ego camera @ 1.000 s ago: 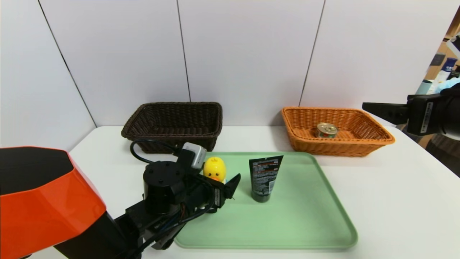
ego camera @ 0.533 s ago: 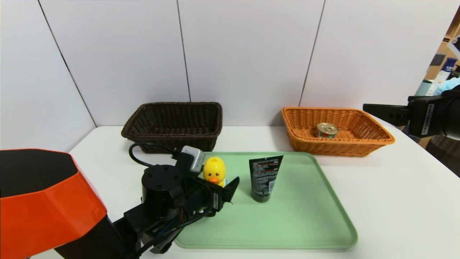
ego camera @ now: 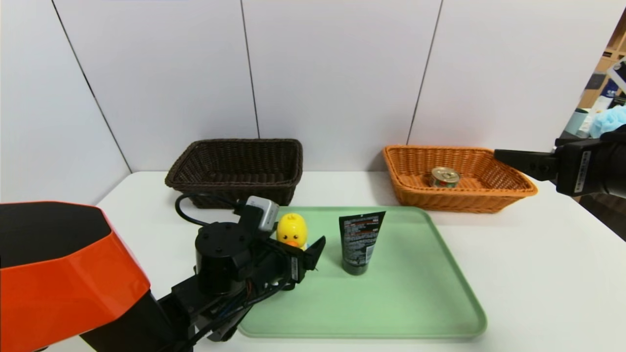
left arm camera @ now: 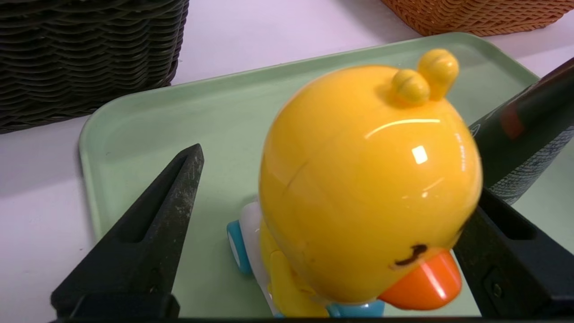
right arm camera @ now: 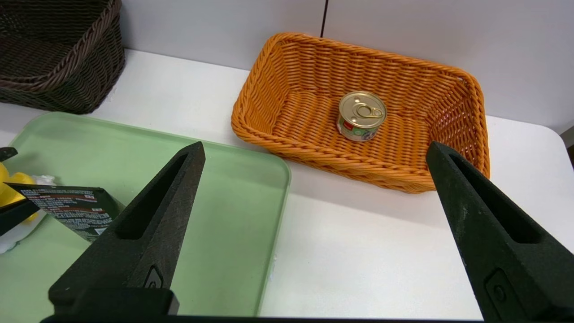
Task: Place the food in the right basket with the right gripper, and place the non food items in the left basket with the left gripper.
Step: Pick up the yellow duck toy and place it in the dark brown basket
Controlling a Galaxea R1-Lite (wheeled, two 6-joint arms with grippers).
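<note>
Left gripper [left arm camera: 332,224] at the tray's [ego camera: 415,303] left side, jaws fully spread around the upright toy duck [ego camera: 292,230], gripping nothing (contact on one side unclear). Black tube [ego camera: 360,242] standing cap-down mid-tray, just beside the duck. Tin can [ego camera: 444,177] inside the orange basket [ego camera: 489,195] at the desk's far right; dark basket [ego camera: 234,168] far left. Right gripper [right arm camera: 314,157] raised beside the orange basket, jaws wide, empty

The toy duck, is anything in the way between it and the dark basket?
Nothing visible. The duck stands on the green tray inside the open left claw; only bare table lies toward the dark basket.
</note>
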